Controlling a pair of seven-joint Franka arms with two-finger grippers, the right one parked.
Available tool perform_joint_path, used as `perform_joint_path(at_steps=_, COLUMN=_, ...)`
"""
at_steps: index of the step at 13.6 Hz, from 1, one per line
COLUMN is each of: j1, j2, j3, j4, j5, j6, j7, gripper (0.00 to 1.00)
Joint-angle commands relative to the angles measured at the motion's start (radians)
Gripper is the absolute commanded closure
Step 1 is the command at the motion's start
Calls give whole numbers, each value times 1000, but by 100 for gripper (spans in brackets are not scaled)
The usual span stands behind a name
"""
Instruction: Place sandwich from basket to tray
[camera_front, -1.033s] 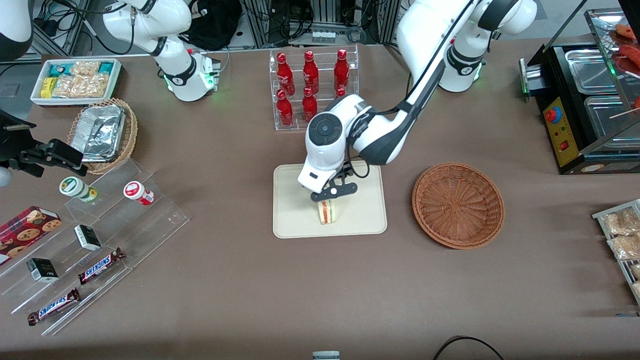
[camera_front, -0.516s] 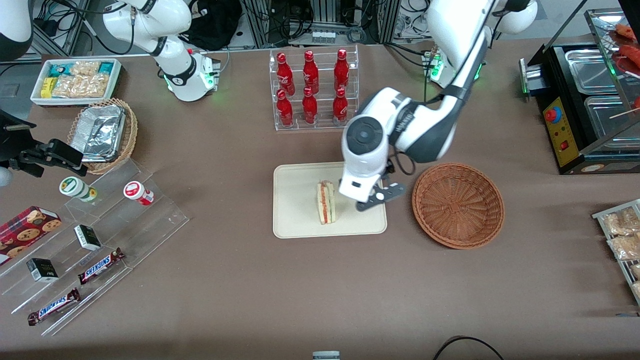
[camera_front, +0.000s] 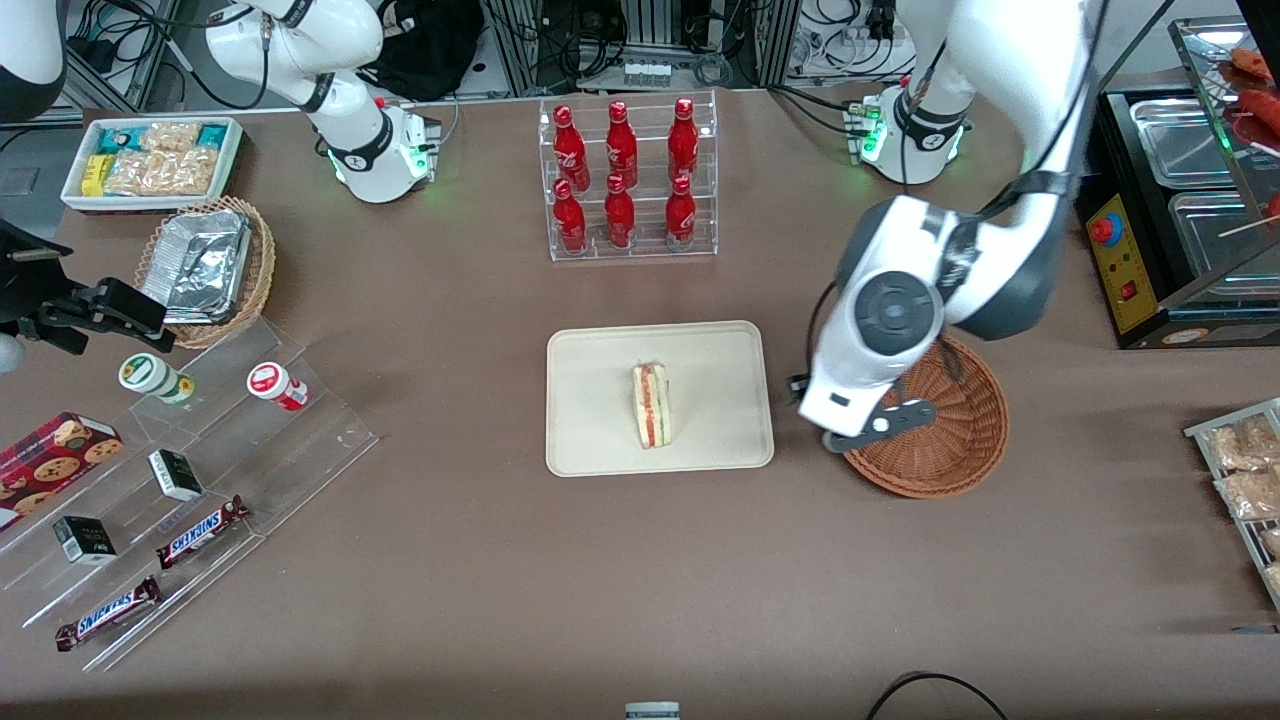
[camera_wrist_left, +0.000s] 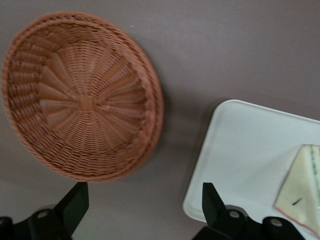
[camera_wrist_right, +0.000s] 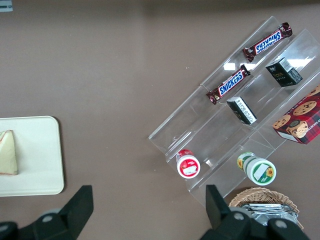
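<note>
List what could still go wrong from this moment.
The sandwich rests on the tray, standing on a narrow edge, so a bump to the table might tip it over. The open, empty hand hangs well above the rim of the wicker basket; a careless move down could catch that rim and drag it.
</note>
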Motion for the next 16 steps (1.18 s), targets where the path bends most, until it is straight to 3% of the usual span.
perform_joint_path(at_steps=1, j1=70, j2=-133, j3=-10, j4=-142, j5=-9, j6=-4, j7=130, gripper=0)
perform_joint_path(at_steps=4, j1=120, j2=-234, j3=-8, j4=-223, j5=-22, j6=-24, j7=223, gripper=0)
perform_joint_path(at_steps=9, j1=268, j2=-334, j3=-40, j4=-226, j5=-51, j6=-171, j7=426, gripper=0)
perform_joint_path(at_steps=12, j1=396, j2=-366, j3=-111, j4=-185, j5=-49, j6=-267, j7=522, gripper=0)
perform_joint_path(at_steps=16, j1=434, j2=-390, j3=-109, j4=-99, j5=-40, j6=-324, j7=612, gripper=0)
